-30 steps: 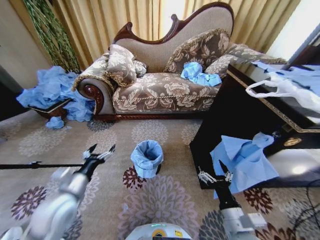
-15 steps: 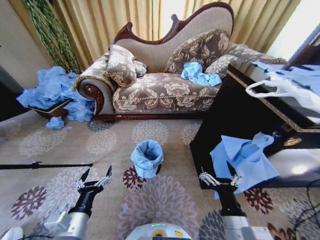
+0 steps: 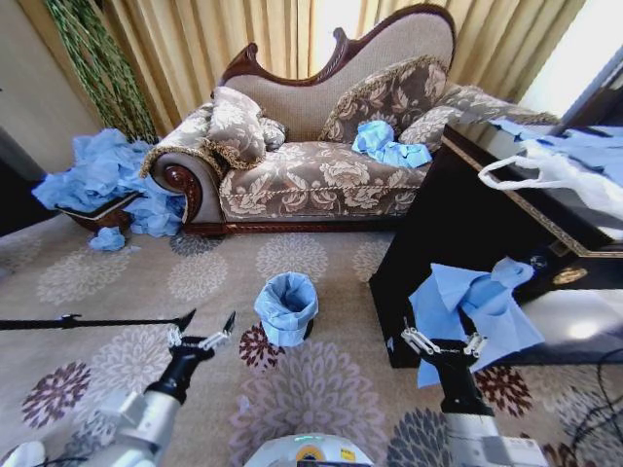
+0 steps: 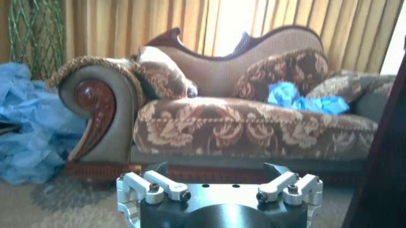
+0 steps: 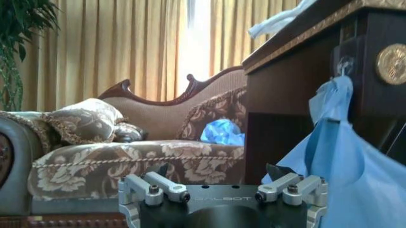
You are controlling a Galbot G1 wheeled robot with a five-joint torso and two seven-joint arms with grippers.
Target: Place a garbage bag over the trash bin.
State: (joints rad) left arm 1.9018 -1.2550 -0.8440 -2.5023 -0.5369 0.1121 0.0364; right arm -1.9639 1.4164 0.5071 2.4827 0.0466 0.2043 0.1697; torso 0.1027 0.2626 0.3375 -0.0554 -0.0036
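Head view: garbage bag (image 3: 286, 304) lining trash bin (image 3: 304, 331).

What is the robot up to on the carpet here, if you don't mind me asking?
The thin crinkly light-blue garbage bag already lines the small black cylindrical trash bin on the floral carpet. Neither gripper holds anything: the left gripper hangs open, low to the bin's left, and the right gripper is open beside the large flat blue bag hanging off the dark cabinet.

Light-blue garbage bag (image 3: 285, 303); floral beige carpet (image 3: 204, 277); brown damask sofa (image 3: 321, 175); gold curtains (image 3: 204, 39)
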